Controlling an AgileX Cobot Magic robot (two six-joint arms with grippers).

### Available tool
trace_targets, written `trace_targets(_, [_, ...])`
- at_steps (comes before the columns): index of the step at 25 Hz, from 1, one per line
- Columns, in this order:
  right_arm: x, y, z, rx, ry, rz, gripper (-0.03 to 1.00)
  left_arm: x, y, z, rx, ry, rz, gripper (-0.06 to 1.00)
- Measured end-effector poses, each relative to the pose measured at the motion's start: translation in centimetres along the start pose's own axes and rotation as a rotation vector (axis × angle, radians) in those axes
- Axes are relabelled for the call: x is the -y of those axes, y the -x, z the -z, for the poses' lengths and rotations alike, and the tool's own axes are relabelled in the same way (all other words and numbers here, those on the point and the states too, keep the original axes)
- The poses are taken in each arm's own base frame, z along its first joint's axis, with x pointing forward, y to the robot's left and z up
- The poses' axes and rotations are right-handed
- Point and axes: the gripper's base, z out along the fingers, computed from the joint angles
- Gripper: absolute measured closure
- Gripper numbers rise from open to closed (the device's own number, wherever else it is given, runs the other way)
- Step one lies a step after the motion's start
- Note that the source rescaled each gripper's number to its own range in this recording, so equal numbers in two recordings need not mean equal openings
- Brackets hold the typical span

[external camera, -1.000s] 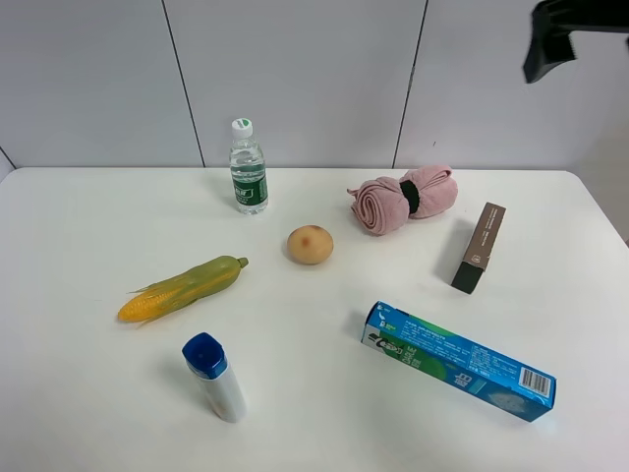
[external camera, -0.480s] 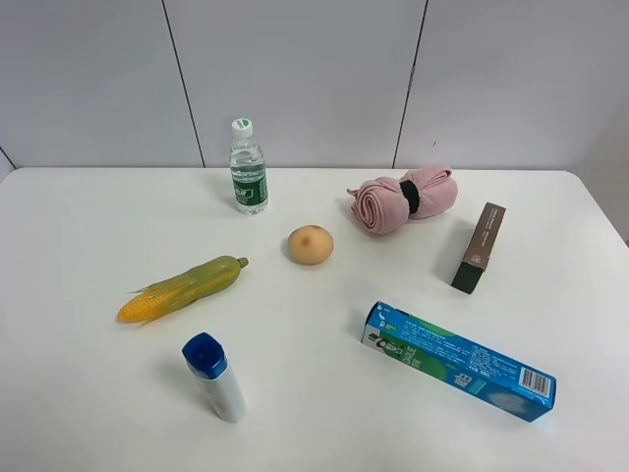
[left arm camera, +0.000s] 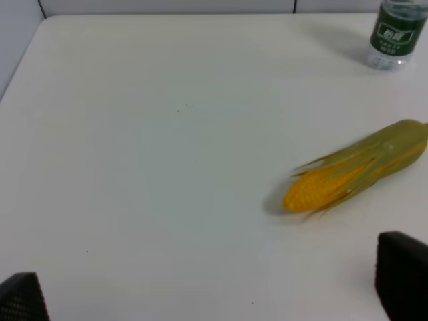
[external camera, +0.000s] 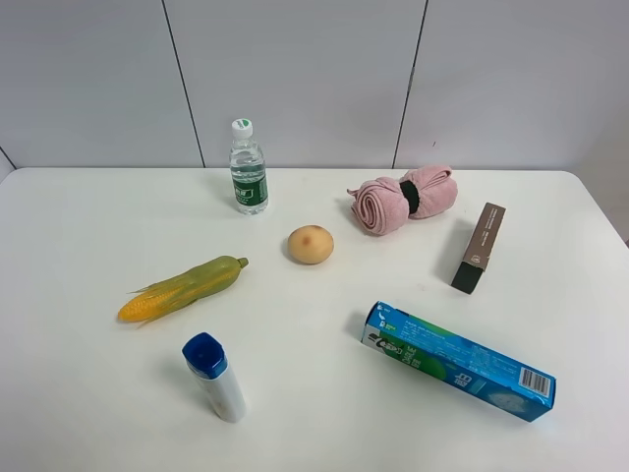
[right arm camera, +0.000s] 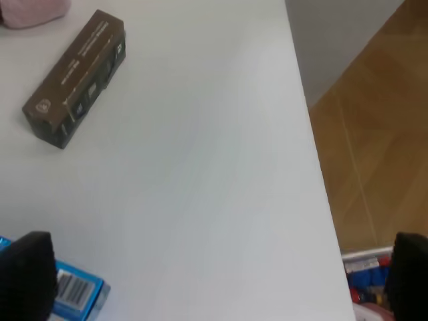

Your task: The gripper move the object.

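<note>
Tan potato [external camera: 310, 244] sits on the white table [external camera: 79, 236], near the corn cob [external camera: 182, 288] | left gripper [left arm camera: 214, 294] fingers wide apart, empty | right gripper [right arm camera: 214, 281] wide apart, empty

desk [external camera: 88, 393]: smooth white top, matt with a soft sheen
object [external camera: 311, 244]: smooth tan skin, dull
water bottle [external camera: 248, 167]: clear glossy plastic, green paper-like label
towel [external camera: 401, 199]: soft pink cloth, rolled
brown box [external camera: 479, 248]: matt card
blue box [external camera: 458, 361]: glossy printed card
corn cob [external camera: 183, 288]: smooth, plastic-looking
floor [right arm camera: 374, 134]: wood-look boards
</note>
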Motion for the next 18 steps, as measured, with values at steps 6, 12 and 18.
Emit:
trace_targets(6, [-0.6,-6.7,2.1,0.166,-0.018,-0.09,-0.03,0.0,0.0,0.0,0.0,0.0,0.0,-0.06])
trace_targets(12, [-1.6,-8.6,0.6,0.219,0.049,-0.232,-0.03,0.0,0.0,0.0,0.0,0.0,0.0,-0.06])
trace_targets(18, [-2.2,-9.2,-1.6,0.182,0.07,-0.205,-0.03,0.0,0.0,0.0,0.0,0.0,0.0,-0.06])
